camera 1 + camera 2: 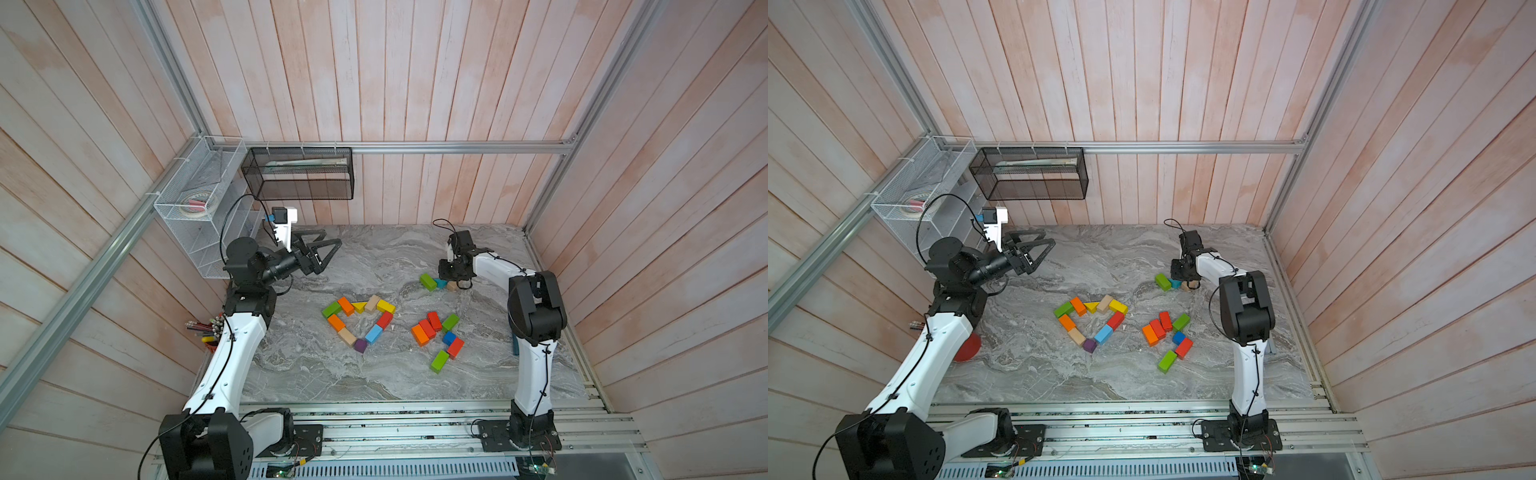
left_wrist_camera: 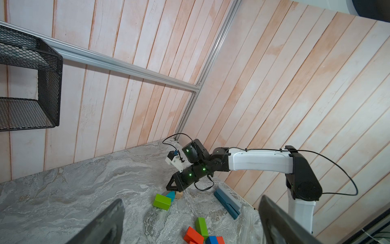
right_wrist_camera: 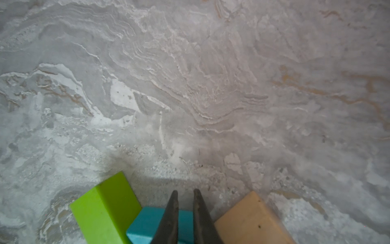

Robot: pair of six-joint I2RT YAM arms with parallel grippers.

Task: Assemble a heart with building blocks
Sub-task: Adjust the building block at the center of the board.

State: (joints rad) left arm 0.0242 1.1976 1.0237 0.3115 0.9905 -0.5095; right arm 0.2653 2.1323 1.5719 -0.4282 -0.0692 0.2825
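The right gripper [image 3: 185, 191] has its jaws nearly together over the teal block [image 3: 145, 224], bottom centre; can't tell if it's gripping tbh. The left gripper [image 1: 326, 243], middle-left, gapes wide.

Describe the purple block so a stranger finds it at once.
On the marble table, find the heart outline of blocks. The purple block sits at its pointed tip, between a tan block and a light blue block. It is the only purple piece.
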